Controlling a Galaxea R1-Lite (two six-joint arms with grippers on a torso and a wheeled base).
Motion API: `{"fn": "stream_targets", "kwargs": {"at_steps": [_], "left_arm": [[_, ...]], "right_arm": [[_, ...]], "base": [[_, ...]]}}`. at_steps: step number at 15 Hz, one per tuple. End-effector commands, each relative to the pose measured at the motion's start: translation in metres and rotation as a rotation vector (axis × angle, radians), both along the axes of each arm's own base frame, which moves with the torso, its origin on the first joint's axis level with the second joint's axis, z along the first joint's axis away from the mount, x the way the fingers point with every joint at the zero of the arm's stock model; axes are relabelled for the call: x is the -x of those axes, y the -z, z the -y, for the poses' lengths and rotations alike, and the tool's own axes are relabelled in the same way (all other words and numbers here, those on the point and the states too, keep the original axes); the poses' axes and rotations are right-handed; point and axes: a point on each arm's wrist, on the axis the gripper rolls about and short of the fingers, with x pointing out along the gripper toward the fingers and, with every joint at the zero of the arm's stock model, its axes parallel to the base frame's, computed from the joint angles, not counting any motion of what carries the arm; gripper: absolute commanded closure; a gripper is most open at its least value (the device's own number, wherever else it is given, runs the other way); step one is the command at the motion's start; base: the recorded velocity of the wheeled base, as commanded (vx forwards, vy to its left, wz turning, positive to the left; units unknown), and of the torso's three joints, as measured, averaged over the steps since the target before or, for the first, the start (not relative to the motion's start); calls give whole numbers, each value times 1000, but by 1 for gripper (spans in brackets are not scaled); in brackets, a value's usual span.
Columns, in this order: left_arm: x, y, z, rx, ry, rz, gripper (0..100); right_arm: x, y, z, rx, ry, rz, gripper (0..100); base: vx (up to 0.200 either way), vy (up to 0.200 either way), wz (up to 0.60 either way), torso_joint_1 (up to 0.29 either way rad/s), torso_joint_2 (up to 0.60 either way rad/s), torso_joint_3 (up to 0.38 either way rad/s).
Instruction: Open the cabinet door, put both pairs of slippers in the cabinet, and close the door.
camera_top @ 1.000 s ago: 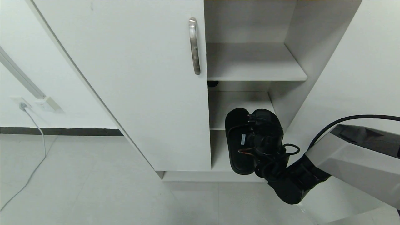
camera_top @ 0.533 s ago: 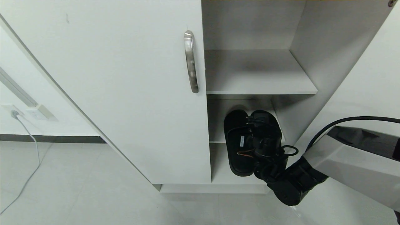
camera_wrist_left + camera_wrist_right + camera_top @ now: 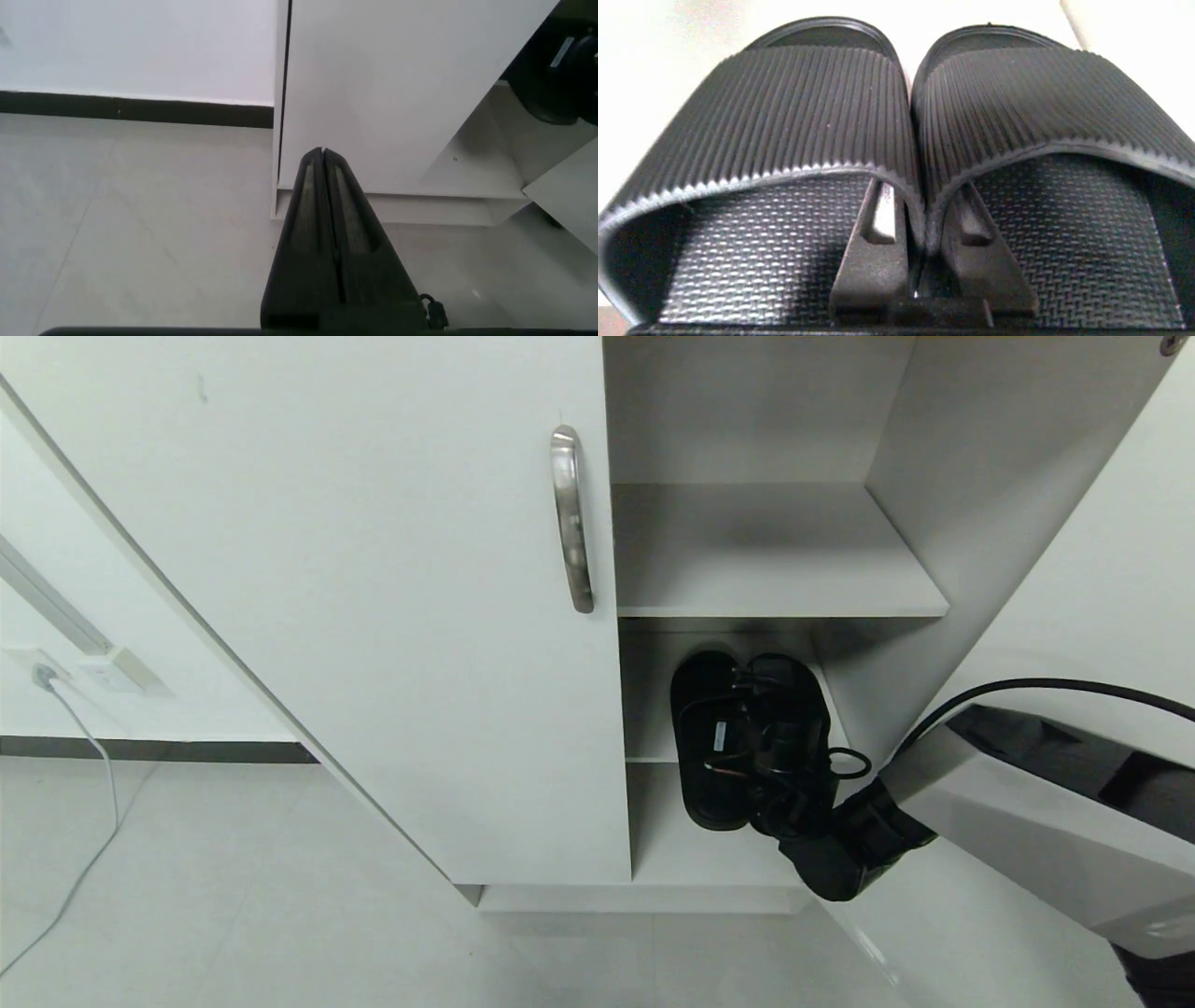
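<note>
Head view. White cabinet (image 3: 896, 467), right half standing open. The closed left door (image 3: 373, 569) carries an upright metal handle (image 3: 571, 518) at its inner edge. The open right door (image 3: 1074, 569) is swung out toward the robot's right. The upper shelf (image 3: 766, 551) is bare. A pair of black slippers (image 3: 714, 747) sits in the opening below it, side by side, toes pointing inward over the middle shelf (image 3: 644, 709), heels out over the compartment beneath. Whether the soles touch that shelf I cannot tell. The right tool (image 3: 780, 751) comes in from the lower right and is buried between the two slippers. On the wall to the left is a wall socket (image 3: 42, 672), with a cable (image 3: 103, 803) trailing down to the tiled floor (image 3: 233, 915).

Left wrist view. The left tool (image 3: 322, 187) has its two fingers pressed flat together with nothing between them. It hangs low above the floor (image 3: 121, 215), pointing at the foot of the closed left door (image 3: 392, 84). A dark skirting strip (image 3: 131, 107) runs along the wall base. A heel of the slippers (image 3: 561, 84) shows past the door's edge.

Right wrist view. The right tool (image 3: 920, 233) is clamped on the slippers (image 3: 785, 112). One finger (image 3: 878, 224) lies inside each slipper, under the ribbed straps, and the two adjoining inner walls are pinched between them. Pale cabinet surface lies beyond the toes.
</note>
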Motion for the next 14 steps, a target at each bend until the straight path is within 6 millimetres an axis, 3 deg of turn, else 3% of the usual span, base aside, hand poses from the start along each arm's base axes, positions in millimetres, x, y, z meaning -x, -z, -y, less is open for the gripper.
{"fn": "stream_targets", "kwargs": {"at_steps": [1, 8, 14], "left_arm": [[0, 0, 0, 0, 1, 0, 100], [0, 0, 0, 0, -1, 0, 100], [0, 0, 0, 0, -1, -2, 100]], "right_arm": [[-14, 6, 0, 3, 6, -4, 100], [-48, -9, -2, -14, 18, 23, 100], [-59, -32, -5, -27, 10, 45, 100]], "base": [[0, 0, 0, 0, 0, 0], [0, 0, 0, 0, 0, 0], [0, 0, 0, 0, 0, 0]]}}
